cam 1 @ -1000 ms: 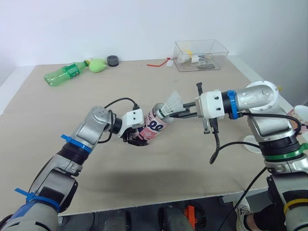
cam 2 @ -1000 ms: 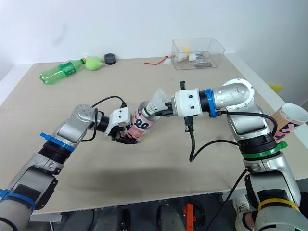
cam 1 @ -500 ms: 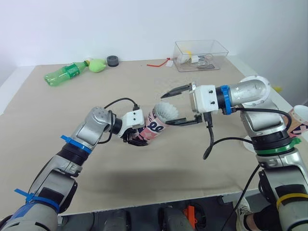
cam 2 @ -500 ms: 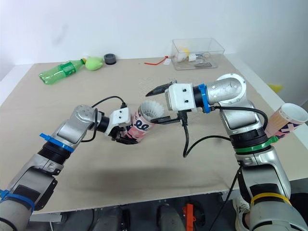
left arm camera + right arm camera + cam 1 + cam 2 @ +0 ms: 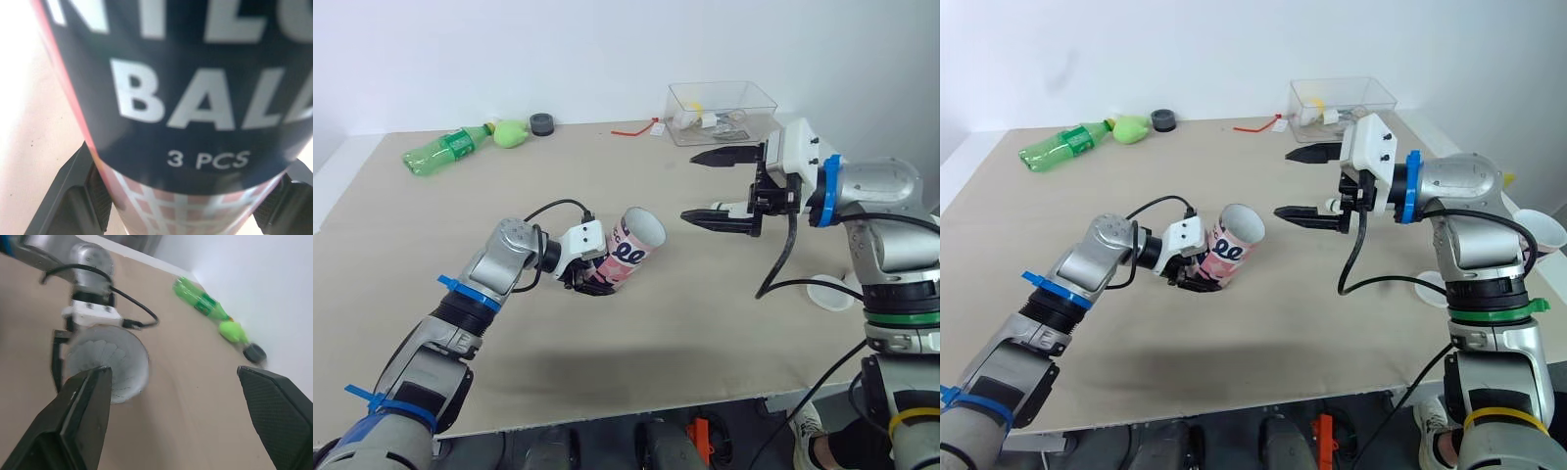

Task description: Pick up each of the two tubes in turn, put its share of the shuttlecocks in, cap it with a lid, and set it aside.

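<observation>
Left arm: stretched low, pincer (image 5: 591, 278) clenched on tube (image 5: 631, 257) base.
Tube: tilted above tabletop (image 5: 685, 313), mouth facing right; seemingly shuttlecock (image 5: 105, 363) inside.
Right arm: elbow bent, pincer (image 5: 688, 186) spread wide, apart from tube.
Far edge: green bottle (image 5: 440, 150), clear box (image 5: 722, 111).

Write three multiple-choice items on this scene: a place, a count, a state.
1. Where does the green bottle lie? A) the table's far left B) its near edge C) its right side
2. What count is printed on the tube? A) 12 B) 6 C) 3
3. How is the right hand? A) shut on a shuttlecock B) open, empty C) shut on a lid
Answers: 1 A, it lies near the far-left corner; 2 C, the left wrist view reads 3 PCS; 3 B, spread wide, nothing held.
</observation>
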Action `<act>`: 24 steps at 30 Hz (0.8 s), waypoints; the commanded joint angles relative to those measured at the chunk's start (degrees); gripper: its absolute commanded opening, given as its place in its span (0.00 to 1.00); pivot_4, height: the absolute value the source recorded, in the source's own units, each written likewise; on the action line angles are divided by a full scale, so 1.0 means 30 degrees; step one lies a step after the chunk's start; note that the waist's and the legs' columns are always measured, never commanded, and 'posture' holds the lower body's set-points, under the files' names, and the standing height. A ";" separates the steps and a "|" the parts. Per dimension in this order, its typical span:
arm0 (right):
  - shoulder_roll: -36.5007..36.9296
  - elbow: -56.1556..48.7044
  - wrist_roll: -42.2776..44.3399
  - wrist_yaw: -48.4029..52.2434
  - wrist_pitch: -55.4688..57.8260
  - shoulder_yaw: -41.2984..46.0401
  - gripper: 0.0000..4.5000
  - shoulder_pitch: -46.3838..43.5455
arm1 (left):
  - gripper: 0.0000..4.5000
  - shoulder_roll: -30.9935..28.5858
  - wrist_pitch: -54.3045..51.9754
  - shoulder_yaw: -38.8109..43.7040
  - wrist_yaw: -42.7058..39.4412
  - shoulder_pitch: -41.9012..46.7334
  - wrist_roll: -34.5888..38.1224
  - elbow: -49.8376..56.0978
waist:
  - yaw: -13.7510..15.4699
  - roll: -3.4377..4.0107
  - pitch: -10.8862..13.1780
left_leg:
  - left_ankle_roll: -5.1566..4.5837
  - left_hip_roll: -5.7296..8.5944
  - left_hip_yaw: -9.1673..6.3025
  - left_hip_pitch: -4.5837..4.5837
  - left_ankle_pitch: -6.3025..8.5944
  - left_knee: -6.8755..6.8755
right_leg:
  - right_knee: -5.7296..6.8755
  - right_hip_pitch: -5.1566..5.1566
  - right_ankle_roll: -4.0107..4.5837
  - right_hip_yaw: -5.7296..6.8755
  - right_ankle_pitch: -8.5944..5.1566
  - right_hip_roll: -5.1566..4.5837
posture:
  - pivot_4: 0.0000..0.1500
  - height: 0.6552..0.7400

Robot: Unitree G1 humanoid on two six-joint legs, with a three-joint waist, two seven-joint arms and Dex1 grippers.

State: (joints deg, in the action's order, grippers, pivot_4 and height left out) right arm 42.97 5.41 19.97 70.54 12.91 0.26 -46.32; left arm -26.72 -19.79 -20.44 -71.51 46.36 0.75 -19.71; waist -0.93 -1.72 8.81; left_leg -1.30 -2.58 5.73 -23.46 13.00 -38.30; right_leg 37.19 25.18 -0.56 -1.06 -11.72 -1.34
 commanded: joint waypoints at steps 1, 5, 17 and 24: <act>0.0758 0.2078 -0.0860 -0.3133 0.2338 0.1466 0.98 0.1159 | 0.69 -0.0168 0.0440 -0.0325 -0.0017 -0.0560 -0.0248 0.0452 | 0.0007 -0.0008 -0.0005 | 0.0000 0.0004 -0.0002 0.0000 0.0000 0.0001 | 0.0000 -0.0005 -0.0001 0.0000 -0.0001 -0.0006 | 1.00 1.00; 0.0162 0.3528 -0.0960 -0.5605 0.4154 0.1988 0.98 0.1840 | 0.69 -0.0163 0.0360 -0.0380 -0.0034 -0.0589 -0.0309 0.0780 | -0.0035 -0.0008 -0.0004 | -0.0008 0.0030 0.0029 -0.0020 0.0011 0.0003 | -0.0006 0.0010 0.0038 -0.0030 0.0030 -0.0044 | 1.00 1.00; -0.1981 0.8017 -0.1672 -0.8877 0.3156 0.2473 0.98 0.1210 | 0.69 0.0028 0.0155 -0.0095 -0.0141 -0.0093 -0.0052 0.1387 | -0.0096 -0.0001 -0.0003 | -0.0015 0.0022 0.0007 -0.0032 0.0014 0.0013 | -0.0009 0.0015 -0.0099 -0.0020 0.0034 -0.0011 | 1.00 1.00; -0.2712 1.0724 -0.2077 -0.9804 0.1764 0.2691 0.98 0.0396 | 0.69 0.0091 -0.0004 0.0181 -0.0206 -0.0233 0.0256 0.1812 | -0.0128 0.0006 0.0003 | -0.0021 0.0025 0.0008 -0.0063 0.0018 0.0012 | -0.0017 0.0041 -0.0102 -0.0023 0.0041 -0.0008 | 1.00 1.00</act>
State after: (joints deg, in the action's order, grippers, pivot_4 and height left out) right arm 34.48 36.54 14.08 41.98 20.37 6.70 -42.80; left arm -26.22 -19.98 -20.52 -71.84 45.44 0.44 -16.62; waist -1.31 -1.70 8.81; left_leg -1.36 -2.51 5.75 -23.65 13.06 -38.26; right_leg 37.15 25.31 -0.86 -1.13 -11.59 -1.36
